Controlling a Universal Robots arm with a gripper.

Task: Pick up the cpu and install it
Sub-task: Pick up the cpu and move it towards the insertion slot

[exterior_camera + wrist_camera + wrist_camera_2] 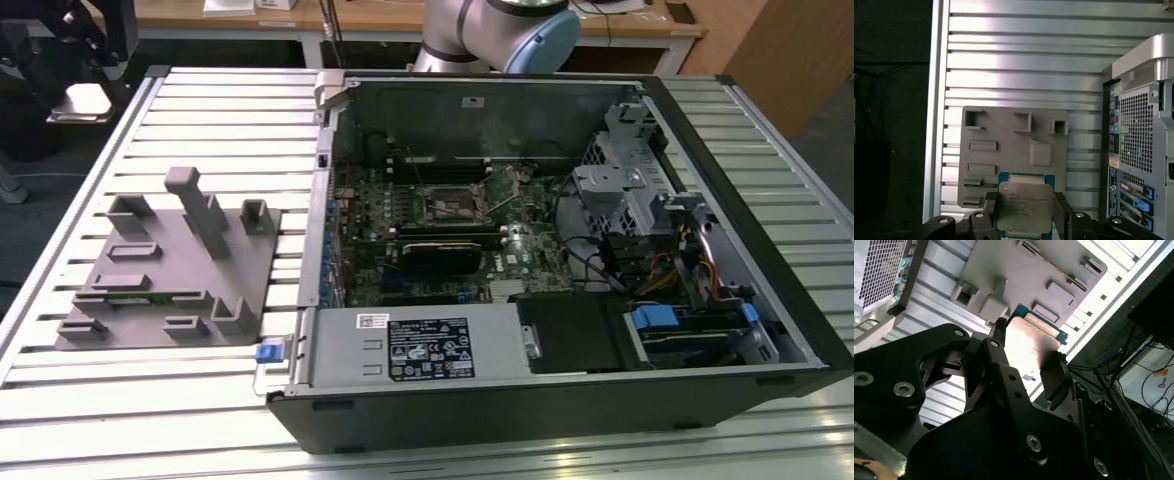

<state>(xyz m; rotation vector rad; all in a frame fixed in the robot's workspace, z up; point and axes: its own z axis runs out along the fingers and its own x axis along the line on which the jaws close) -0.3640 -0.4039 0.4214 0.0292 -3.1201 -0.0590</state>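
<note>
The gripper [1025,214] grips the cpu [1024,204], its two dark fingers [1061,214] closed against opposite edges of the small square chip, in the first wrist view. The jaws stand only as wide as the chip itself, with its pale silver top facing the camera and a green border showing along its far edge. In the second wrist view the same hold appears from the other side: the gripper [1026,359] clamps the cpu [1026,346], bright with reflected light, between one thin finger and one broader pad. Beyond the chip in both wrist views lies the grey fixture [1004,135] [1019,275], a flat plastic plate with raised blocks and recesses, resting on the slatted metal table [1029,50]. The cpu overlaps the fixture's nearer edge in the first wrist view; the two do not touch. The computer case [1139,130] stands just beside the fixture. In the exterior view the case [561,250] lies open on the table [200,110], with the dark socket frame [451,205] on its motherboard [400,230], the fixture [160,270] at the exterior view's left, and part of the robot arm [501,30] behind the case.
</note>
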